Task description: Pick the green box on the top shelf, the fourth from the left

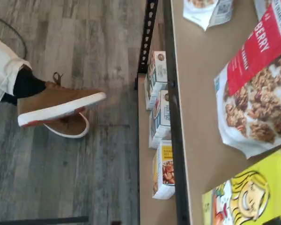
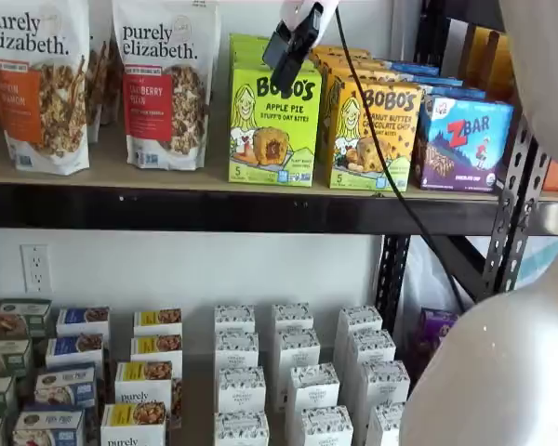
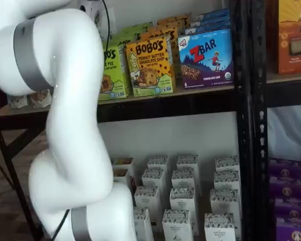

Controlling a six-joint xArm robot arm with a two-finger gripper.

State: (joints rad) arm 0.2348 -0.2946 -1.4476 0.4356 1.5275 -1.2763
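The green box [image 2: 272, 130] stands upright on the top shelf [image 2: 214, 209], between a raspberry granola bag and an orange Bobo's box. My gripper [image 2: 293, 45] hangs from the upper edge in a shelf view, tilted, its black fingers just in front of the box's top edge with a cable trailing beside it. The fingers show side-on; nothing is held between them and they stand open. In the wrist view the green box [image 1: 250, 197] lies at the frame's edge on the tan board [image 1: 196, 93]. My white arm partly hides the green box [image 3: 110, 73] in a shelf view.
Two granola bags [image 2: 167, 84] stand left of the green box. The orange Bobo's box [image 2: 372, 135] and blue ZBar box [image 2: 465, 139] stand to its right. Several small white boxes [image 2: 298, 372] fill the lower shelf. A person's brown shoe [image 1: 56, 105] rests on the floor.
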